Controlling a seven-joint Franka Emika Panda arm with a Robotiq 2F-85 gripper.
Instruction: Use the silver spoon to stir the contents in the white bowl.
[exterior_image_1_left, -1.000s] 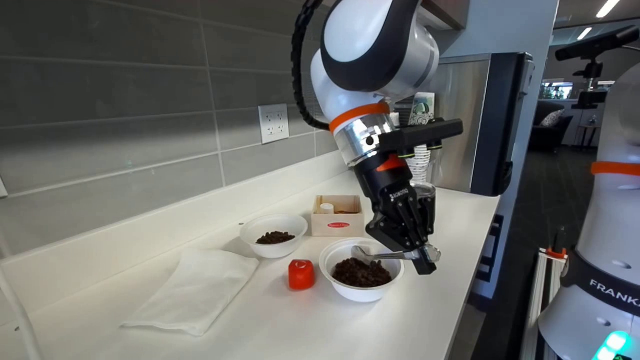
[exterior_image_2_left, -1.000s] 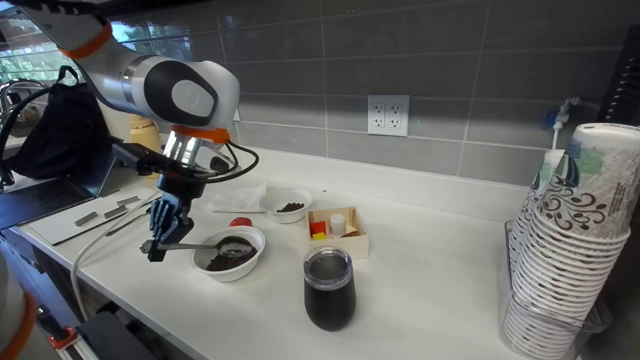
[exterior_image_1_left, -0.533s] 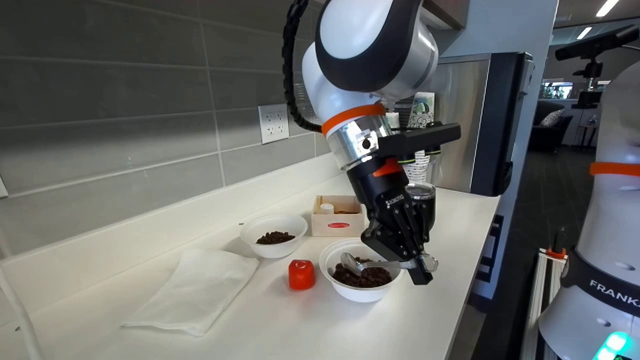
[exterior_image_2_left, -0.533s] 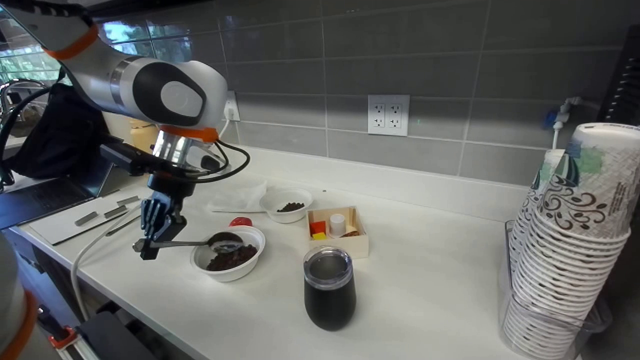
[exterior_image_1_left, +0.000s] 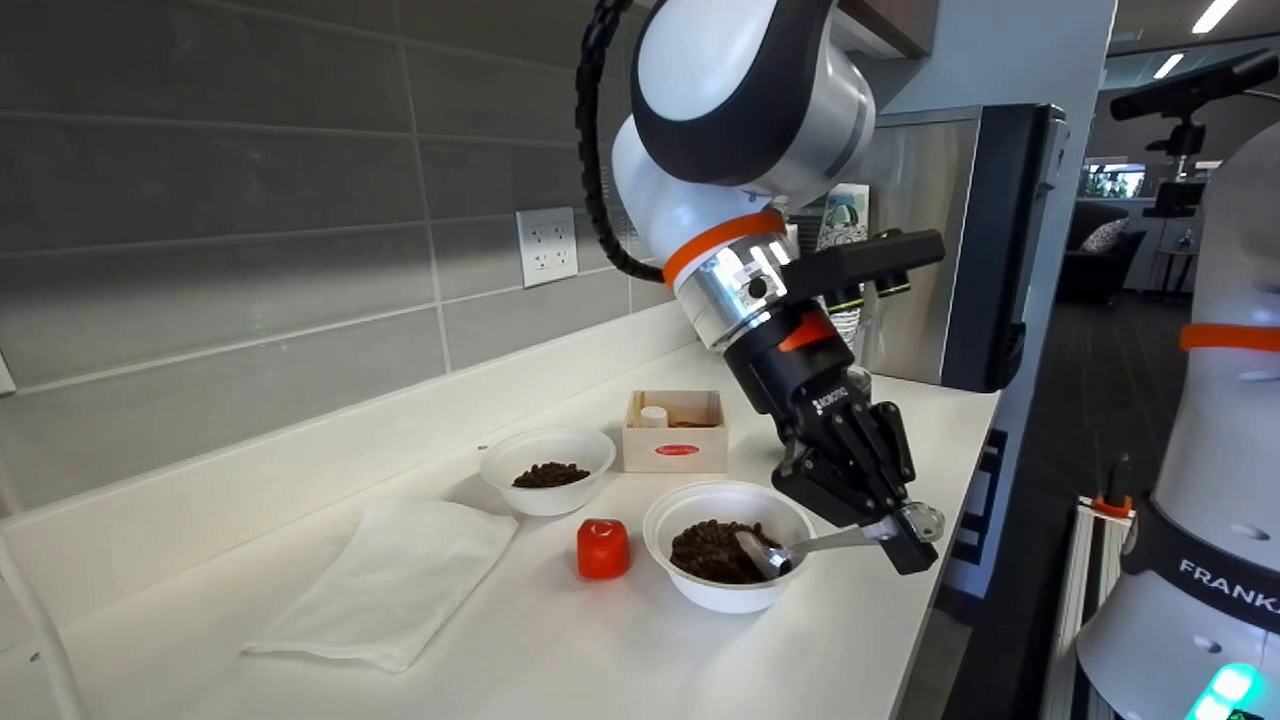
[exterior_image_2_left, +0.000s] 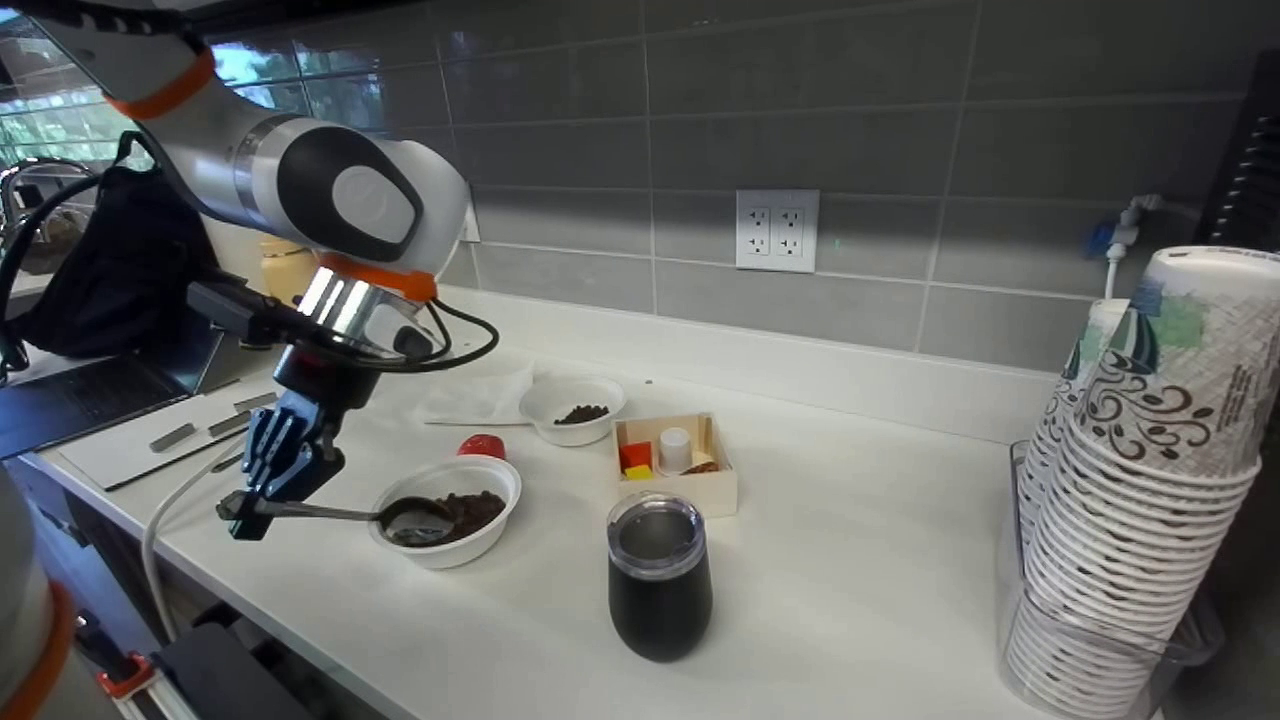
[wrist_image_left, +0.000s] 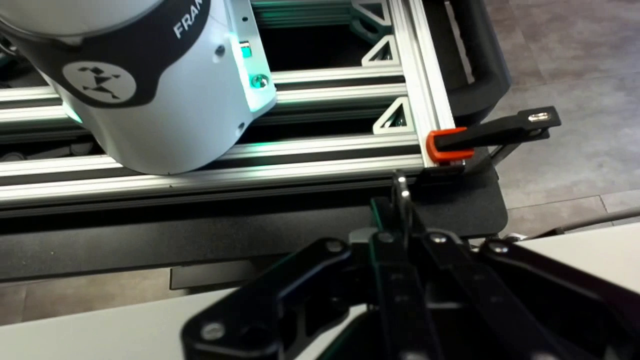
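Note:
The white bowl (exterior_image_1_left: 730, 597) with dark brown bits (exterior_image_1_left: 715, 552) stands upright on the counter; it also shows in an exterior view (exterior_image_2_left: 455, 552). My gripper (exterior_image_1_left: 905, 540) is shut on the handle end of the silver spoon (exterior_image_1_left: 835, 541), just outside the bowl on the counter's front-edge side. The spoon's head is inside the bowl, close to the rim nearest my gripper, at the edge of the bits. The spoon also shows in an exterior view (exterior_image_2_left: 320, 511). In the wrist view the spoon's handle end (wrist_image_left: 402, 192) sticks out between my fingertips (wrist_image_left: 400, 215); the bowl is out of view there.
A smaller white bowl (exterior_image_1_left: 570, 497) with dark bits stands behind. A red cup (exterior_image_1_left: 603, 549) is beside the task bowl. A wooden box (exterior_image_1_left: 676, 450), a black tumbler (exterior_image_2_left: 660, 605), stacked paper cups (exterior_image_2_left: 1130, 530) and a white cloth (exterior_image_1_left: 390, 590) are also on the counter.
The spoon rose slightly, then moved with my gripper toward the counter's front edge, its head going from the bits' middle to the bowl's near side. The bowl shifted slightly the same way.

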